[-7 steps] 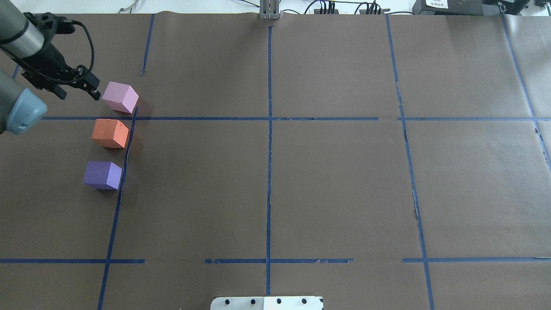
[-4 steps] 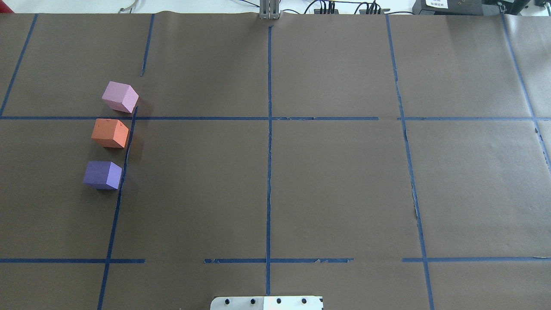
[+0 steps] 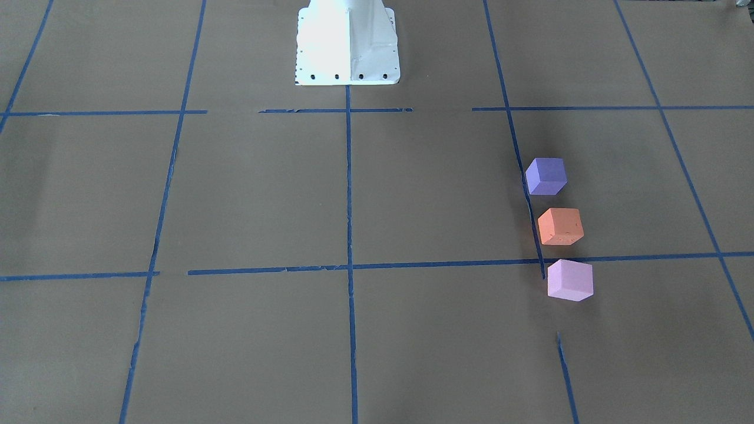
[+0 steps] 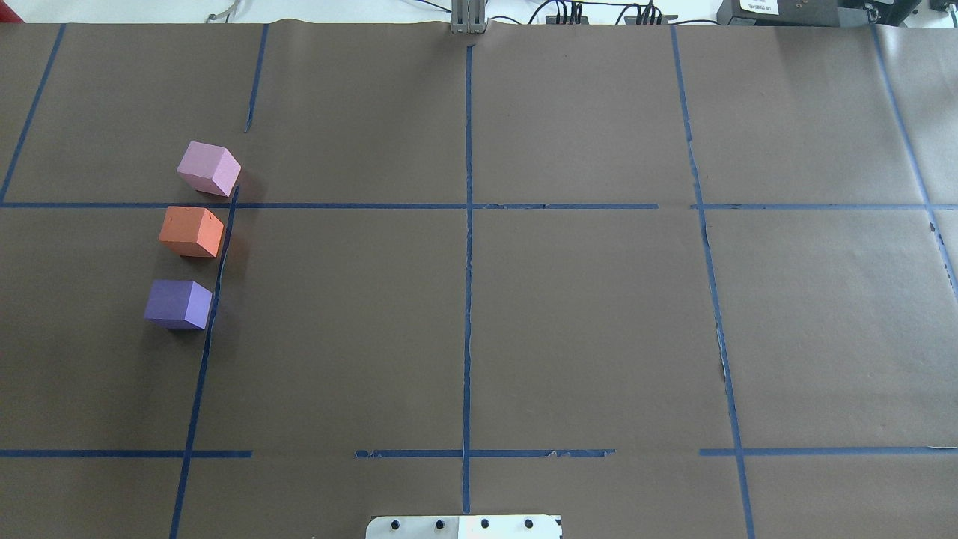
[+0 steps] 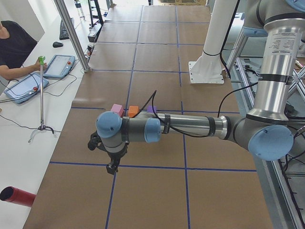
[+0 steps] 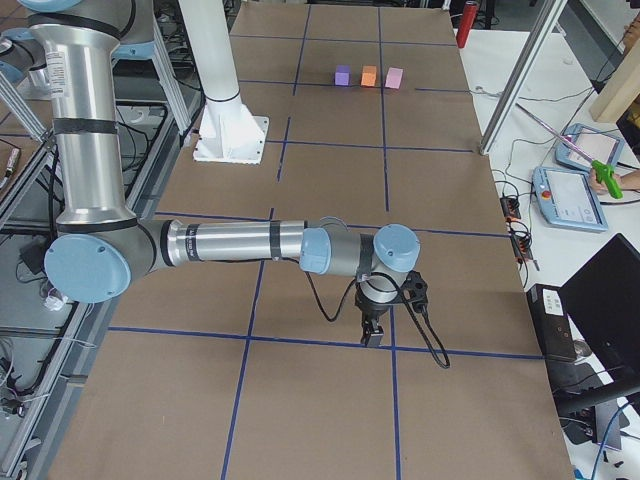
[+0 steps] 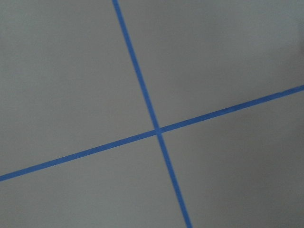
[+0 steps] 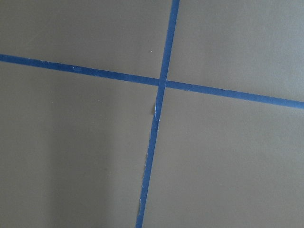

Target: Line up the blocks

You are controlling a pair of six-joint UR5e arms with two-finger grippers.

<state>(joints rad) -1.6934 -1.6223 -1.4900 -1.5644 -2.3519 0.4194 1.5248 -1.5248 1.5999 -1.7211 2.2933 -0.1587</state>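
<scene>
Three cubes stand in a near-straight row along a blue tape line on the table's left side: the pink-lilac block (image 4: 209, 169) farthest, the orange block (image 4: 191, 232) in the middle, the violet-blue block (image 4: 179, 305) nearest. They also show in the front view: pink (image 3: 569, 280), orange (image 3: 560, 226), violet (image 3: 546, 176). Small gaps separate them. My left gripper (image 5: 113, 167) shows only in the exterior left view, pointing down, well away from the blocks. My right gripper (image 6: 372, 335) shows only in the exterior right view, over the table's right side. I cannot tell whether either is open or shut.
Brown paper with a blue tape grid covers the table. The white robot base plate (image 4: 464, 526) sits at the near middle edge. A metal post (image 4: 468, 19) stands at the far edge. A red cylinder (image 5: 16, 196) and a thin stand (image 5: 42, 95) are beside the table.
My left arm was beside the pink block 0.9 s ago and has since left the overhead view. The three blocks have not moved.
</scene>
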